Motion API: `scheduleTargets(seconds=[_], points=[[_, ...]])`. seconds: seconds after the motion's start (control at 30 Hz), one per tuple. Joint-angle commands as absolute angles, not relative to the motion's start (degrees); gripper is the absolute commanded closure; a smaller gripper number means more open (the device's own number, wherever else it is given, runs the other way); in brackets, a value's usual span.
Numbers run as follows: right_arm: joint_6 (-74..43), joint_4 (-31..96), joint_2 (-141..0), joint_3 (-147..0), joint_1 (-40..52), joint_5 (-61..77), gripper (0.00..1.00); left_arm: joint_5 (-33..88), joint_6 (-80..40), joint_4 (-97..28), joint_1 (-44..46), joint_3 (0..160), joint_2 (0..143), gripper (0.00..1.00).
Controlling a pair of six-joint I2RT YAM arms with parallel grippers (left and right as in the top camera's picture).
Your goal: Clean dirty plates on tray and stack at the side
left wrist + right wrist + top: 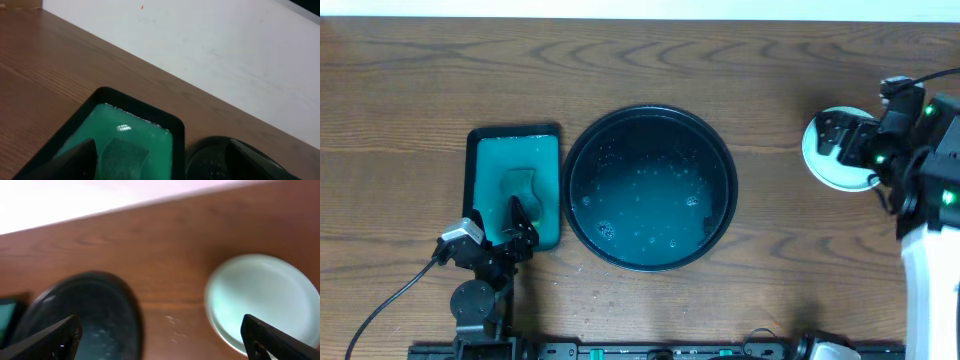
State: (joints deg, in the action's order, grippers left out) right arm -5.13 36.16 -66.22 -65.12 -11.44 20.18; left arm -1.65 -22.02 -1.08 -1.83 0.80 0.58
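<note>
The plates (832, 172) sit in a stack on the wood at the far right, and their top face looks pale and clean in the right wrist view (260, 297). The black round tray (650, 111) stands mid-table, holding only water droplets and a teal film. It also shows in the right wrist view (95, 305) and the left wrist view (215, 152). My right gripper (838, 135) is open and empty above the stack, and its fingers spread wide in its own view (162, 340). My left gripper (520, 222) is open over the sponge (122, 157).
A green rectangular sponge tray (485, 160) with a black rim lies left of the round tray, with the sponge (520, 185) in it. A white wall runs along the table's far edge (200, 40). The arm bases sit at the front edge.
</note>
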Motion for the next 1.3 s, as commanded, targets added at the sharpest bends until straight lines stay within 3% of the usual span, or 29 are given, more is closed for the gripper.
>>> scheduleTargets(seconds=[0.0,0.43,0.97,1.1,1.27], points=[[-4.19,36.25,-58.59,-65.84,-6.39,20.58,0.01,-2.5,-21.23,-4.03,-2.07,0.23,0.23,0.18],[-4.19,36.21,-33.32,-59.55,-0.93,20.58,0.01,-2.5,-21.23,-4.03,-2.07,0.23,0.23,0.18],[-4.19,35.27,-4.34,-19.57,-0.71,19.51,0.01,-2.5,-21.23,-4.03,-2.07,0.23,0.23,0.18],[-4.21,28.01,-0.89,-13.1,-0.71,19.55,0.01,-2.5,-21.23,-4.03,-2.07,0.23,0.23,0.18],[-2.81,6.37,-0.32,-5.02,-0.71,19.68,0.01,-2.5,-21.23,-4.03,-2.07,0.23,0.23,0.18]])
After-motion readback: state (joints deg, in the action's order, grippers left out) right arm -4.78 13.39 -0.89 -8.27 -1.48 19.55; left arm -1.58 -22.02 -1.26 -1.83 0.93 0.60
